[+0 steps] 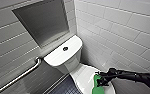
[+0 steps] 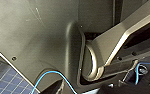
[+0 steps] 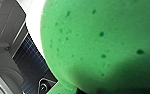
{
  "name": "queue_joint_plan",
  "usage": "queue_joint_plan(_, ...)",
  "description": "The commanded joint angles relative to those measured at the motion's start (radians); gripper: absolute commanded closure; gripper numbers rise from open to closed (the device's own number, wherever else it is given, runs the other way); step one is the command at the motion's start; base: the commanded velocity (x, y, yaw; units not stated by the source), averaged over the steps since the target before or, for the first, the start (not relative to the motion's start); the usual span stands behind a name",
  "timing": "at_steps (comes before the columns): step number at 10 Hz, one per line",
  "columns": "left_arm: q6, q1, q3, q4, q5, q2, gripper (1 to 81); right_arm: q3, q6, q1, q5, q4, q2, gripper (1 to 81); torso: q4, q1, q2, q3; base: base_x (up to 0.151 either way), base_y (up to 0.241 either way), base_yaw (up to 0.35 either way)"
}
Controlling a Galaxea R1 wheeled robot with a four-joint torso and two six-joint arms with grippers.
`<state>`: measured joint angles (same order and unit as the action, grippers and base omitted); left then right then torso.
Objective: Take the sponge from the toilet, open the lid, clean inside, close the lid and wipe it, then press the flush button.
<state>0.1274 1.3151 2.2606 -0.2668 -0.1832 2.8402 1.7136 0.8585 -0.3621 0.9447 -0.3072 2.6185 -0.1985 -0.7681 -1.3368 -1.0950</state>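
The white toilet (image 1: 63,53) stands in the corner with its tank top facing me. The dark round flush button (image 1: 65,48) sits in the middle of that top. The white lid (image 1: 83,75) lies down over the bowl. My right gripper (image 1: 101,80) reaches in from the right, shut on the bright green sponge (image 1: 98,87), which rests against the lid's near part. In the right wrist view the sponge (image 3: 98,42) looms large beside a strip of the lid (image 3: 34,27). My left gripper is open.
A metal grab bar (image 1: 18,77) runs along the left tiled wall. A flat grey panel (image 1: 44,21) sits above the tank. White tiled wall (image 1: 121,32) closes in on the right. Dark tiled floor (image 1: 66,87) lies left of the bowl.
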Motion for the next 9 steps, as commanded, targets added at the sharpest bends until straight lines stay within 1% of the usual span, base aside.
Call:
queue_joint_plan(1, -0.006, 0.011, -0.009, 0.006, -0.078, -0.011, 1.0, 0.498, 0.051, 0.194, -0.126, -0.101, 0.252, 81.1, 0.000, 0.000, 0.000, 0.000, 0.000, 0.000, 0.000)
queue_joint_plan(2, -0.006, 0.017, -0.009, 0.006, -0.076, -0.011, 1.0, 0.555, 0.018, 0.179, -0.257, -0.102, 0.267, 81.1, 0.000, 0.000, 0.000, 0.000, 0.000, 0.000, 0.000)
queue_joint_plan(3, -0.006, 0.023, -0.009, 0.008, -0.076, -0.014, 1.0, 0.606, -0.013, 0.170, -0.337, -0.104, 0.287, 81.1, 0.000, 0.000, 0.001, 0.000, 0.000, 0.000, 0.000)
queue_joint_plan(5, -0.006, 0.027, -0.009, 0.008, -0.076, -0.007, 1.0, 0.736, -0.041, 0.162, -0.376, -0.095, 0.366, 81.1, 0.000, -0.001, 0.002, 0.000, 0.000, 0.000, 0.000)
queue_joint_plan(6, -0.006, 0.028, -0.009, 0.008, -0.076, 0.001, 1.0, 0.760, -0.035, 0.150, -0.423, -0.084, 0.390, 81.1, 0.000, -0.001, 0.002, 0.000, 0.000, 0.000, 0.000)
queue_joint_plan(7, -0.006, 0.028, -0.009, 0.008, -0.076, 0.004, 1.0, 0.761, -0.030, 0.148, -0.451, -0.050, 0.396, 81.1, 0.000, -0.001, 0.002, 0.000, 0.000, 0.000, 0.000)
queue_joint_plan(8, -0.006, 0.027, -0.009, 0.008, -0.076, 0.002, 1.0, 0.739, -0.038, 0.145, -0.451, -0.026, 0.395, 81.1, 0.000, -0.001, 0.002, 0.000, 0.000, 0.000, 0.000)
queue_joint_plan(9, -0.006, 0.027, -0.009, 0.006, -0.076, 0.001, 1.0, 0.668, -0.038, 0.116, -0.435, -0.032, 0.360, 81.1, 0.000, -0.001, 0.002, 0.000, 0.000, 0.000, 0.000)
